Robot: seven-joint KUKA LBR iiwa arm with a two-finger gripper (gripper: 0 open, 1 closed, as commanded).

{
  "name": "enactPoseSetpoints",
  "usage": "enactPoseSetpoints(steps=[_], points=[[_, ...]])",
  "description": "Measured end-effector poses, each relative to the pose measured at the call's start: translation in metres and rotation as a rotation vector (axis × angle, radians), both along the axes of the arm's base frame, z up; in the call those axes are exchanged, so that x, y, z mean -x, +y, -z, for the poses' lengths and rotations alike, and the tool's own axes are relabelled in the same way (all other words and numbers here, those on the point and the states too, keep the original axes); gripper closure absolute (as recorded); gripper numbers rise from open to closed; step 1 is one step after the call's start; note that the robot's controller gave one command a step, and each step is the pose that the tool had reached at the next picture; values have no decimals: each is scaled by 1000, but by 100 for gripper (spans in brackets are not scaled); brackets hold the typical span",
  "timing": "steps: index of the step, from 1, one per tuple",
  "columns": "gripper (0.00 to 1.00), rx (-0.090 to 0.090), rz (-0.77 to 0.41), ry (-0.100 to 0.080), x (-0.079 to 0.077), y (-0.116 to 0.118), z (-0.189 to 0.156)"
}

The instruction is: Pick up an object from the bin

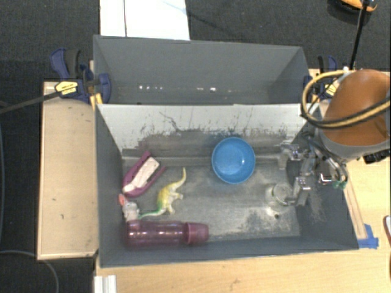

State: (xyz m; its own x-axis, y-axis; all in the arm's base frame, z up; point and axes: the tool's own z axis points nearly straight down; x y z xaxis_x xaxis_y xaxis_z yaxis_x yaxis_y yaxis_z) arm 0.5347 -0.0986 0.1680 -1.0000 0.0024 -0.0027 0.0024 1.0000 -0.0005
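Note:
My gripper (300, 187) hangs low over the right side of the bin floor, close to the right wall. Just left of its tip lies a small clear roundish thing (279, 195), faint against the grey floor; whether the gripper touches it I cannot tell. A blue bowl (233, 160) sits by the back wall, a short way to the upper left of the gripper, apart from it.
At the left of the bin lie a purple and pink case (142, 174), a yellow toy dinosaur (170, 194) and a small grey-pink piece (130, 210). A dark purple bottle (166, 233) lies along the front wall. The orange-covered arm reaches in from the right.

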Motion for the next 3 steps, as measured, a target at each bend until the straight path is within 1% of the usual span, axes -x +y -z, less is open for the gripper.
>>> enactPoseSetpoints(steps=[1, 2, 3], points=[[0, 2, -26, -6, -20, 45, 46], [0, -6, 70, 4, -38, 63, 70], [0, 0, 292, -6, -34, 72, 80]])
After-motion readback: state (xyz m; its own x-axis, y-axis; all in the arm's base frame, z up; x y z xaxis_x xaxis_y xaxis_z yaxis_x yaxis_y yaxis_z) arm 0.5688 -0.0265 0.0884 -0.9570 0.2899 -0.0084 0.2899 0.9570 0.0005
